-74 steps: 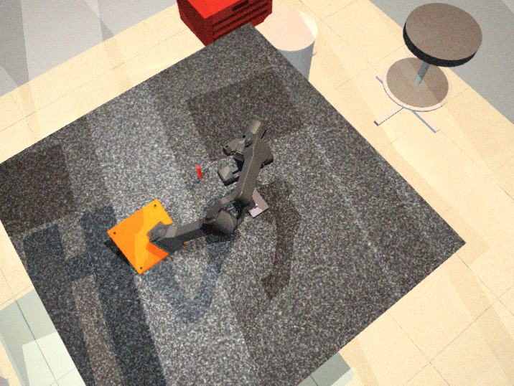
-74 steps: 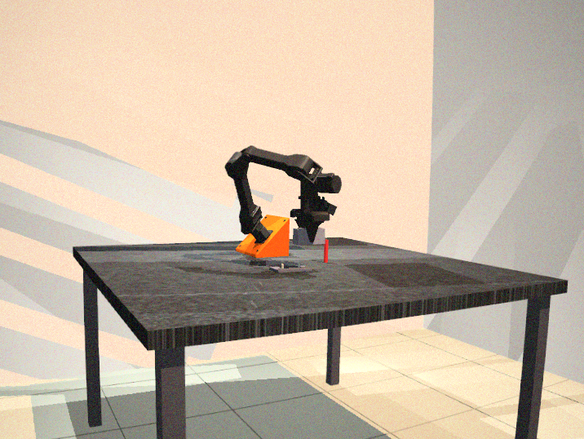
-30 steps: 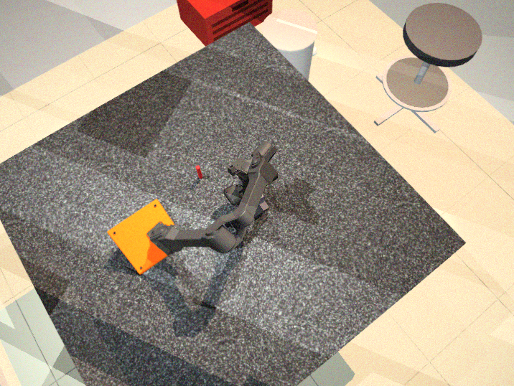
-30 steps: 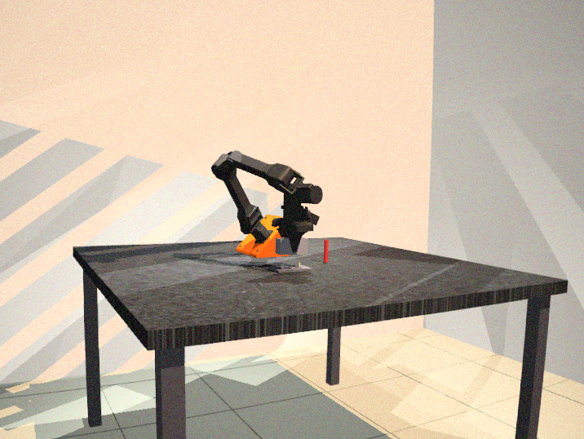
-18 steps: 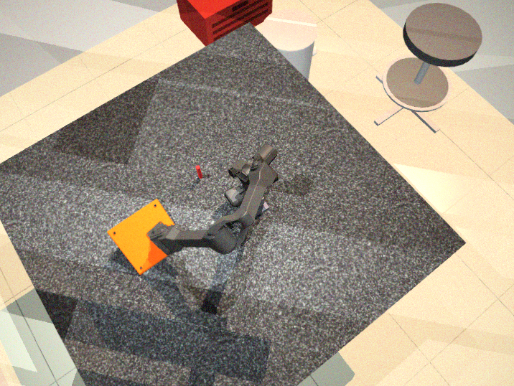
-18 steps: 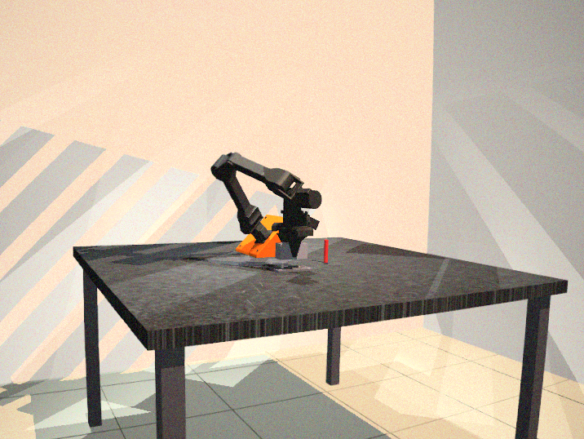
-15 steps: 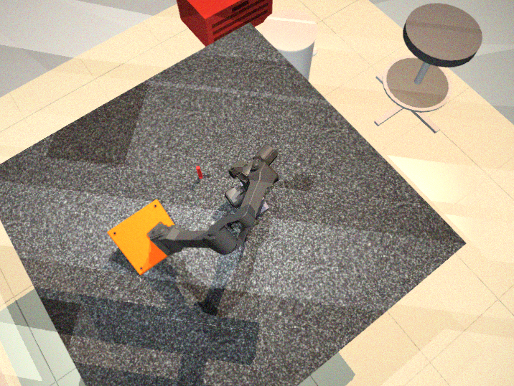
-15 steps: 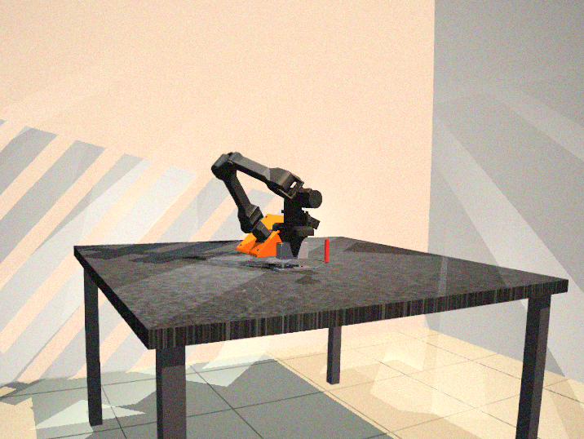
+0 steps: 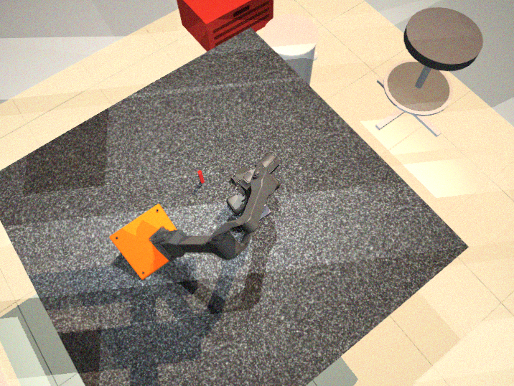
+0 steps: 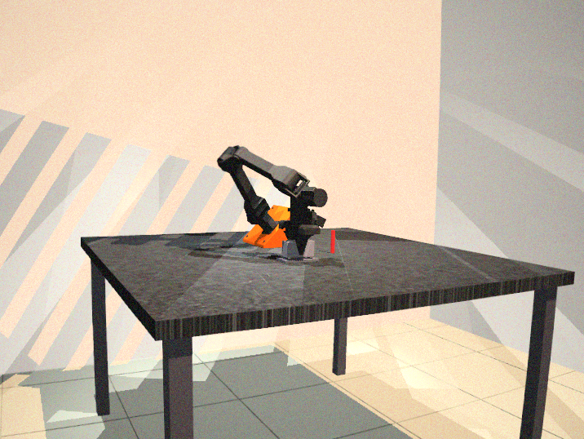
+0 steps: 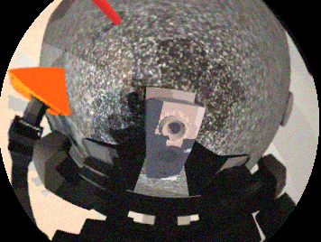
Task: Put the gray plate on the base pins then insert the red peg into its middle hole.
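- orange mount (image 9: 137, 240) (image 10: 254, 237) (image 11: 50, 85) in the top view: it carries the arm (image 9: 259, 193) (image 10: 257, 163) (image 11: 25, 140), which loops over so the hand can work downward.
- same view: gripper (image 9: 237, 202) (image 10: 300, 245) (image 11: 167, 133) partly under its own links; we cannot see the fingertips. a pale corner shows beneath; plate or base, we cannot tell from above.
- red peg (image 9: 201, 176) (image 10: 333, 241) (image 11: 108, 11) off to the side, apart from the hand. we take that spot as handy: out of the plate's way, still within reach for later.
- exterior view: fingers point down at the gray plate (image 10: 289, 247) (image 11: 169, 140), low over the table (image 10: 330, 278), with the thin base (image 10: 309, 259) just under it. we read this as the lowering step; the pins are too small or hidden, so seating is unproven to us.
- peg stands upright on the table, which should suit a grip from above and spare us a turn before insertion.
- wrist view: gripper is clenched on the plate, a finger on each side, the middle hole left uncovered between them. we like that hold: it should keep both ends free to find the pins.
- our caution: a tilt could bind one pin, so we would want it flat before release. peg insertion is not yet done.
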You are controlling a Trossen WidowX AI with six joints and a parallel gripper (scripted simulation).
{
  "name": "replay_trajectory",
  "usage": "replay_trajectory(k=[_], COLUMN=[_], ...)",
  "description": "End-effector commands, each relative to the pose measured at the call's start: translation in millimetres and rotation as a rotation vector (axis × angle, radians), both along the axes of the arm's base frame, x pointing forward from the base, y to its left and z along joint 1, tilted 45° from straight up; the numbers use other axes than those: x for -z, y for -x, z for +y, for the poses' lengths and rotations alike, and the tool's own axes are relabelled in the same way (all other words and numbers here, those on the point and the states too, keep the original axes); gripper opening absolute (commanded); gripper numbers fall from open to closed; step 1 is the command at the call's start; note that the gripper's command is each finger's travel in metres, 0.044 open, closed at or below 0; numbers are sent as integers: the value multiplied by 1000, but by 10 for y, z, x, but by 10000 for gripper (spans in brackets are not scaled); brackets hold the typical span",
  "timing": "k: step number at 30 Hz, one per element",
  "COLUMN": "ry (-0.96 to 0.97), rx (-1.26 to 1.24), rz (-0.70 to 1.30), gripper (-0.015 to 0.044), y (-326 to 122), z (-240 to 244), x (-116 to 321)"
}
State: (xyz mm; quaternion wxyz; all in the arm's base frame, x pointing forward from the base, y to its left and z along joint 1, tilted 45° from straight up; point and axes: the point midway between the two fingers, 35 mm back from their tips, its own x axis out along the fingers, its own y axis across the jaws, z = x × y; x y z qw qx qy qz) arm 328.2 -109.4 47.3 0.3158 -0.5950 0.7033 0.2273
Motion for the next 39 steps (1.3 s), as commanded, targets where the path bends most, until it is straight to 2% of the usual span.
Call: replay_trajectory(k=[1, 9, 26, 31, 39], ry=[4, 0, 0, -2, -1], rx=[0, 1, 1, 1, 0], rz=[2, -1, -1, -1, 3], gripper=[0, 0, 440, 440, 440], y=[7, 2, 2, -26, -114], z=[-25, -9, -9, 58, 813], x=[12, 5, 5, -56, -822])
